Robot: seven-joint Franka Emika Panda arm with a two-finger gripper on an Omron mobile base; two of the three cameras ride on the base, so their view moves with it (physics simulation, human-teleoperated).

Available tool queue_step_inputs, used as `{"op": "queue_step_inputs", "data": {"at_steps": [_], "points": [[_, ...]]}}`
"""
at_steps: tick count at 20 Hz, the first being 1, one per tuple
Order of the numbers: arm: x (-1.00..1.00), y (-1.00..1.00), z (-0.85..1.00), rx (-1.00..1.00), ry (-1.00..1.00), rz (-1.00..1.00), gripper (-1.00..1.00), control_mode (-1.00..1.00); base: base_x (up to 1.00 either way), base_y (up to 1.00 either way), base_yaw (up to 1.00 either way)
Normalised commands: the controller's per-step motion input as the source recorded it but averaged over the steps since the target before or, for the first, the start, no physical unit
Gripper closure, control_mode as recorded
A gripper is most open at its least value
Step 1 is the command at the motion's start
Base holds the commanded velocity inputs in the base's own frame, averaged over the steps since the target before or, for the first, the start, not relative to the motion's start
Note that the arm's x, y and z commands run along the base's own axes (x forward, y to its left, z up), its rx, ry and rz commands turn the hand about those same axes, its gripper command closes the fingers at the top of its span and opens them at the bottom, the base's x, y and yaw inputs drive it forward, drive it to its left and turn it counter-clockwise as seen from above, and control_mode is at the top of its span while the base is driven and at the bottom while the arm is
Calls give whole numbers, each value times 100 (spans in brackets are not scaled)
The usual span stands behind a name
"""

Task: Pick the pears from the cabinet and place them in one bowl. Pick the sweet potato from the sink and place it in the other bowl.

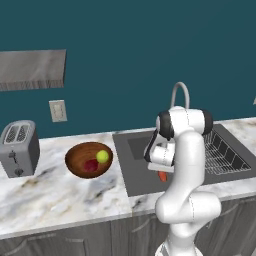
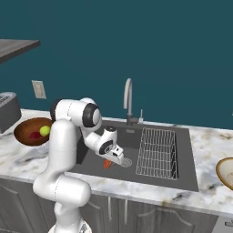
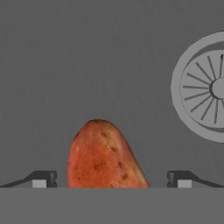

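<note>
The claw (image 3: 111, 179) hangs low inside the sink (image 2: 91, 157), its two fingertips (image 3: 43, 178) spread wide apart with nothing clamped between them. The sweet potato (image 3: 103, 155) lies on the dark basin floor directly between the tips — its orange-red tapered end points away from the claw, and a gap shows on either side, so neither tip touches it. In the hand view the round drain (image 3: 205, 87) sits beyond the claw and off to one side, well clear of the tuber.

From the right base view, the wire rack (image 2: 157, 152) lies just beside the claw in the other half of the basin, and the curved chrome tap (image 2: 129, 98) rises behind it. The dark reddish-brown wooden bowl (image 1: 80, 160) stands on the marble counter (image 1: 50, 200) well apart from the claw, beyond the sink's edge — both pears rest inside it, the yellow-green one (image 1: 102, 156) touching the dark red one (image 1: 91, 165). A toaster (image 1: 19, 147) stands farther still along the counter. The tan bowl (image 2: 226, 172) sits on the counter on the opposite side, past the rack.
</note>
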Motion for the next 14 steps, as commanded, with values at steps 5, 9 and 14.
{"op": "queue_step_inputs", "data": {"at_steps": [5,9,14], "points": [[0,0,0,0,0,0,100,-100,0,0,0],[0,0,0,0,0,0,100,-100,0,0,0],[0,0,0,0,0,0,100,-100,0,0,0]]}}
